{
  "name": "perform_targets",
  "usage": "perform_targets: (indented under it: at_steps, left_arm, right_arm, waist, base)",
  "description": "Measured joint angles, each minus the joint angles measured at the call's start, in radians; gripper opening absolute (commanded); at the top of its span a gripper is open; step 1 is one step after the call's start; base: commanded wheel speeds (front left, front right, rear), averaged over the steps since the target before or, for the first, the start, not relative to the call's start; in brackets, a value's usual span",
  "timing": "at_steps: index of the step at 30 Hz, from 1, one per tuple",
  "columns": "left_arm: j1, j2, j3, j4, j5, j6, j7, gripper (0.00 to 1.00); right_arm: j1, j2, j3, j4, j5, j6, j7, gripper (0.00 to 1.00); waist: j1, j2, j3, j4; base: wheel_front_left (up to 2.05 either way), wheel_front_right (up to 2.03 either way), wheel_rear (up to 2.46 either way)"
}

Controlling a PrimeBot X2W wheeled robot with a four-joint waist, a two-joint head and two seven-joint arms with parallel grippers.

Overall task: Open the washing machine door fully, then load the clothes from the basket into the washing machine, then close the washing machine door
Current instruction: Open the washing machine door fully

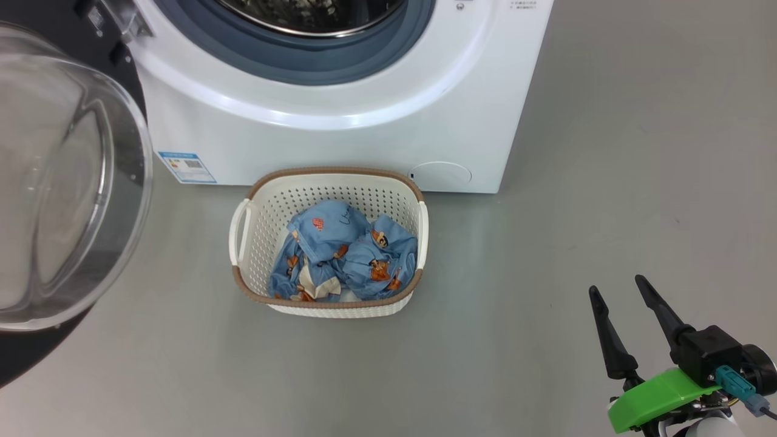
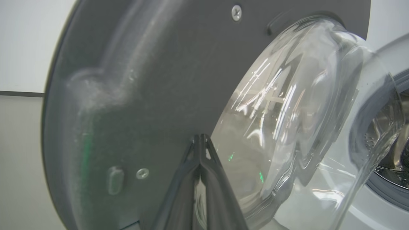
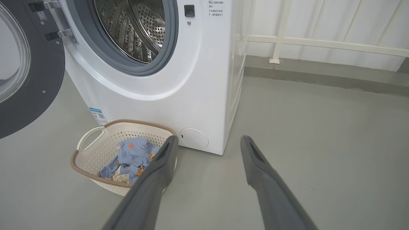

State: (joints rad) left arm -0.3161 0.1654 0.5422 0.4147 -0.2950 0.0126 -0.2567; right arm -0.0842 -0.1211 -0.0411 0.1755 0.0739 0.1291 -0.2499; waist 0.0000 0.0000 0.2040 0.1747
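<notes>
The washer (image 1: 340,133) stands white at the top of the head view, its steel drum (image 3: 134,28) showing inside the grey-blue seal (image 1: 285,64). The door (image 1: 73,182) stands wide open at the washer's left, its glass bowl bulging toward the camera. On the grey floor (image 1: 546,243), just in front of the washer, sits the basket (image 1: 273,206), with the clothes (image 1: 346,255) crumpled inside it. The right gripper (image 1: 617,285) hovers well to the right of the basket, fingers spread wide and empty. The left gripper (image 2: 200,138) is clenched on nothing, tips pressed together, pointing at the door's dark inner face beside the glass. Whether it touches the door cannot be told.
</notes>
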Motion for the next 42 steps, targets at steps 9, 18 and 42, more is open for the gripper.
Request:
perform_targets:
  at_steps: [9, 18, 42]
  left_arm:
    - [-0.053, 0.013, 0.038, 0.056, 0.039, -0.033, 0.000, 0.00]
    - [-0.030, -0.028, 0.049, -0.010, 0.106, -0.081, 0.000, 0.00]
    - [0.284, -0.136, -0.337, -0.311, 0.121, -0.104, 0.000, 1.00]
  right_arm:
    - [-0.003, -0.001, -0.001, 0.004, 0.002, 0.000, 0.000, 1.00]
    - [-0.003, 0.009, -0.002, 0.010, 0.018, 0.000, 0.000, 1.00]
    - [0.045, 0.038, 0.001, 0.002, 0.023, 0.000, 0.000, 1.00]
  waist:
    - [0.0000, 0.0000, 0.008, -0.011]
    - [0.0000, 0.0000, -0.032, -0.012]
    - [0.0001, 0.0000, -0.143, -0.081]
  base:
    - [0.00, 0.00, 0.00]
    - [0.00, 0.00, 0.00]
    - [0.00, 0.00, 0.00]
